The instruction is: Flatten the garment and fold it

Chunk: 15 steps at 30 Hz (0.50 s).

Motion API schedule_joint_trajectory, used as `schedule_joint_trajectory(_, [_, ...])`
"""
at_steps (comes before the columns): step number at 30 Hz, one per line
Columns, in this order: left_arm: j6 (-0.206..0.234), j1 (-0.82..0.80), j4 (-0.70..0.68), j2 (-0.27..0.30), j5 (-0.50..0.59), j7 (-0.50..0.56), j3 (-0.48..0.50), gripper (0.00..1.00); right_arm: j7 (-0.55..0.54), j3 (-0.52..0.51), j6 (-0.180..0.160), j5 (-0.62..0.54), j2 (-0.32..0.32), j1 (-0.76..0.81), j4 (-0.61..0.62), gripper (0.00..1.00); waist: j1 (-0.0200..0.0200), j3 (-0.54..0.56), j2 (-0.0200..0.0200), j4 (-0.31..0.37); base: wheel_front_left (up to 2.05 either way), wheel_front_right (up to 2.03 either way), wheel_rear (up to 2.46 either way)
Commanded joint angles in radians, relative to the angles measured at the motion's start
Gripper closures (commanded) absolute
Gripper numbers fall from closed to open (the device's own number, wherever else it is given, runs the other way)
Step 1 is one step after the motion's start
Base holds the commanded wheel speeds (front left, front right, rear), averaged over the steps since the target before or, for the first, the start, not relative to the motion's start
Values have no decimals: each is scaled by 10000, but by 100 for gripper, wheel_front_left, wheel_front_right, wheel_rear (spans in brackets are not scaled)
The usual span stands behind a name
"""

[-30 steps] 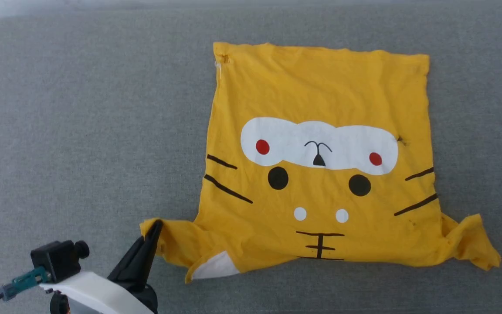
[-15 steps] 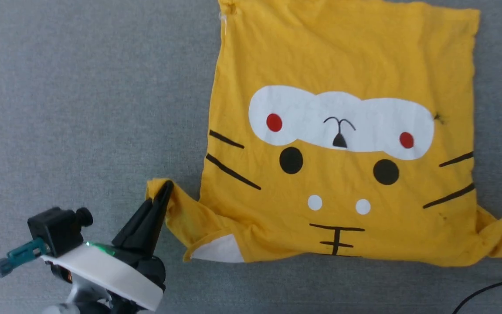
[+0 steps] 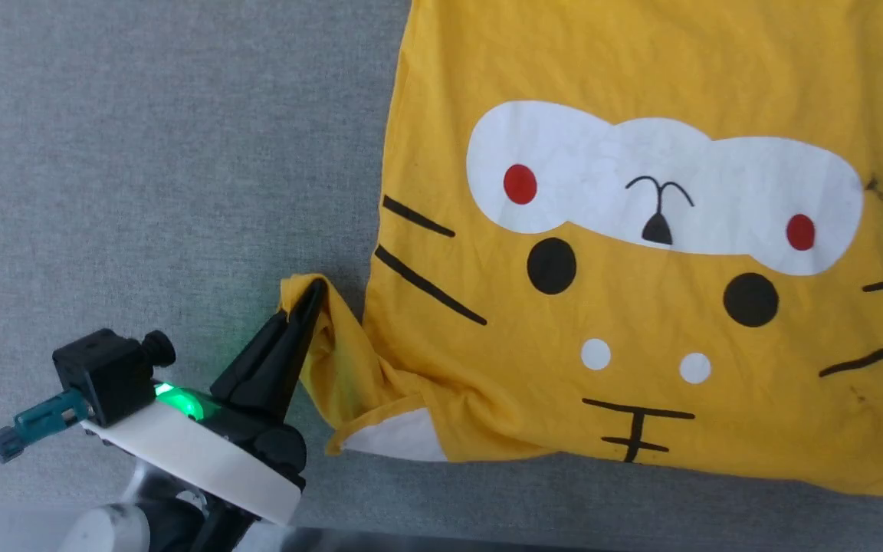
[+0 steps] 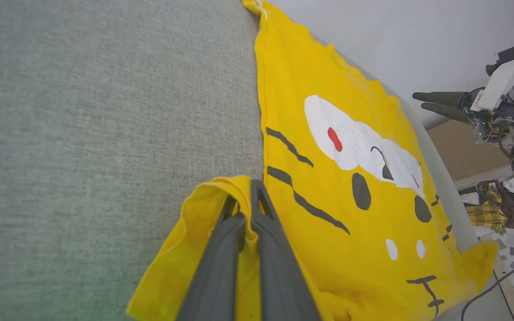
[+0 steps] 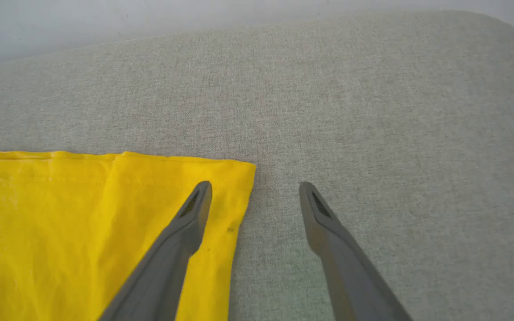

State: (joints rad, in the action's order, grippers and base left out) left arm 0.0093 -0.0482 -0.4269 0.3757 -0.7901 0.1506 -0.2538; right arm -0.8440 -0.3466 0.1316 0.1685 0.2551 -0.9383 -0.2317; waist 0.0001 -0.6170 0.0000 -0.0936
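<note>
Overhead, the yellow T-shirt (image 3: 641, 69) lies spread face-up on the grey fabric surface (image 3: 142, 153). At lower left, the left gripper (image 3: 316, 288) is pinched on the tip of the near sleeve (image 3: 334, 360) (the one beside the whisker lines). Along the left wrist, its two fingers press together with a fold of that sleeve between them, and the shirt's body stretches away to their right. The right gripper (image 4: 417, 100) shows high at that view's right. From the right wrist, its jaws stand wide, one finger over the hem corner, the other over the surface.
</note>
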Motion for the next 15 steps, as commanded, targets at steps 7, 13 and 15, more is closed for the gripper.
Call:
schedule_joint_trajectory(7, [-136,-320,36,-2,49,18,-61,100,-95,-396,-9,-409,-416,-349,-496,0,-1,-671,0,-456,0,0,0])
schedule_joint_trajectory(13, [-155,-365,113,-40,12,-47,-63,100,-25,-773,-9,-719,-602,-459,-625,100,-1,-743,0,-538,0,0,0])
schedule_joint_trajectory(15, [-146,-371,143,-43,12,-68,-55,100,6,-875,-9,-857,-682,-524,-663,100,-1,-735,0,-533,0,0,0])
